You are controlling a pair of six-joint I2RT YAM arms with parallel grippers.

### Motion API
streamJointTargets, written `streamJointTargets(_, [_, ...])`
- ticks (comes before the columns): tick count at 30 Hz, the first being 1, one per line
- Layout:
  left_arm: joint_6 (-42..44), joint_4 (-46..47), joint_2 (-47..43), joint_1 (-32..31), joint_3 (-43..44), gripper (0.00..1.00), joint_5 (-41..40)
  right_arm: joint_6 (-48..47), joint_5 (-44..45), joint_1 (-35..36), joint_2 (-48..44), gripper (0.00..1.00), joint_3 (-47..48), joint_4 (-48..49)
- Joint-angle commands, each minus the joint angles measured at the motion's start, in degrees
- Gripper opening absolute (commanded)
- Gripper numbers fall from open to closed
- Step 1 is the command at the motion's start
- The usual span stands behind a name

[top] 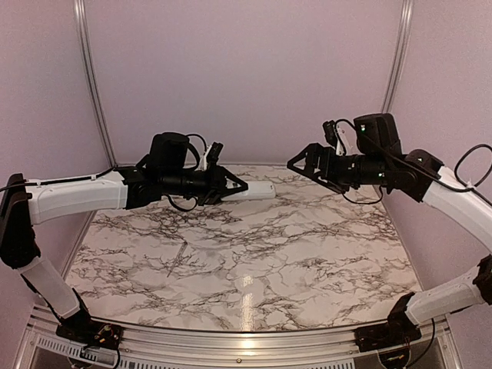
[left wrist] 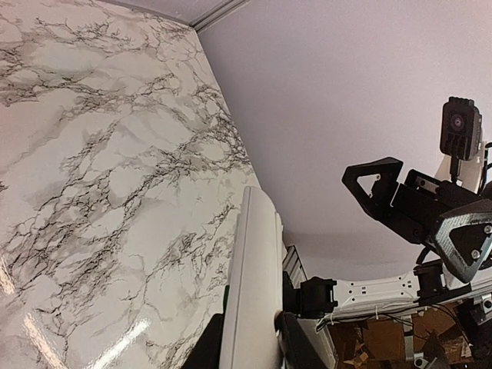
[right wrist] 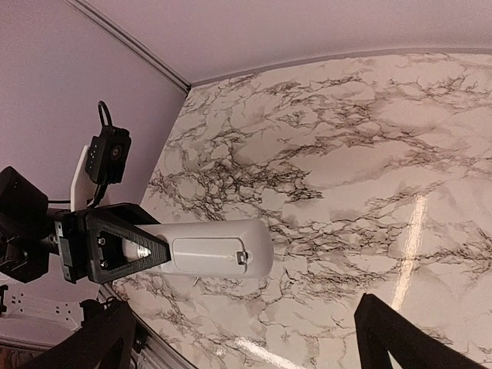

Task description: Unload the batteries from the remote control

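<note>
Right wrist: slim white remote control point(right wrist: 219, 247)

Slim white plastic remote control point(top: 261, 190): held level in mid-air, one end clamped in the left gripper point(top: 243, 187), rounded free end pointing right, rear face showing a rectangular battery cover point(right wrist: 206, 254) sitting closed.

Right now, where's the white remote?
In the top view, the remote control is held by the left hand above the table, pointing toward the open right hand.
</note>
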Motion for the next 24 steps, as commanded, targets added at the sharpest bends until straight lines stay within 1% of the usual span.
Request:
streamJointTargets(1, [1.56, -0.28, -0.92, -0.12, -0.37, 0.00, -0.66, 3.29, 1.84, -1.81, -7.30, 0.99, -7.00, 9.03])
streamJointTargets(3, [1.65, -0.41, -0.78, -0.10, -0.25, 0.00, -0.67, 3.84, -0.12, -3.49, -8.88, 0.98, -9.13, 11.30])
streamJointTargets(6, [1.61, -0.52, -0.69, -0.12, -0.19, 0.00, -0.82, 4.43, -0.48, -4.39, -6.77, 0.99, -7.18, 7.04])
streamJointTargets(9, [1.61, -0.86, -0.69, -0.09, -0.25, 0.00, -1.34, 2.29, -3.12, -4.40, -3.22, 0.98, -4.05, 3.86])
streamJointTargets(11, [1.50, -1.38, -0.49, -0.10, -0.07, 0.00, -1.94, 1.49, -4.76, -4.35, -2.05, 0.98, -3.41, 3.92])
streamJointTargets(13, [1.48, -2.32, -0.12, -0.19, 0.26, 0.00, -2.80, 0.53, -7.02, -4.20, -1.87, 0.98, -3.55, 6.54])
streamJointTargets(15, [1.60, -4.19, 0.25, -0.31, 0.75, 0.00, -3.63, 0.11, -8.81, -3.90, -1.14, 0.99, -2.89, 7.62])
streamJointTargets(17, [1.70, -4.88, 0.58, -0.59, 1.01, 0.00, -4.45, -0.65, -10.42, -3.51, 0.92, 0.98, -0.82, 6.47])
streamJointTargets(20, [1.50, -5.05, 1.16, -0.86, 1.26, 0.00, -4.99, -2.15, -10.15, -1.08, 4.11, 0.99, 2.64, 4.15])
streamJointTargets(24, [1.26, -4.90, 1.77, -1.12, 2.01, 0.00, -4.89, -1.98, -10.26, 1.59, 6.05, 0.98, 3.01, 5.69])
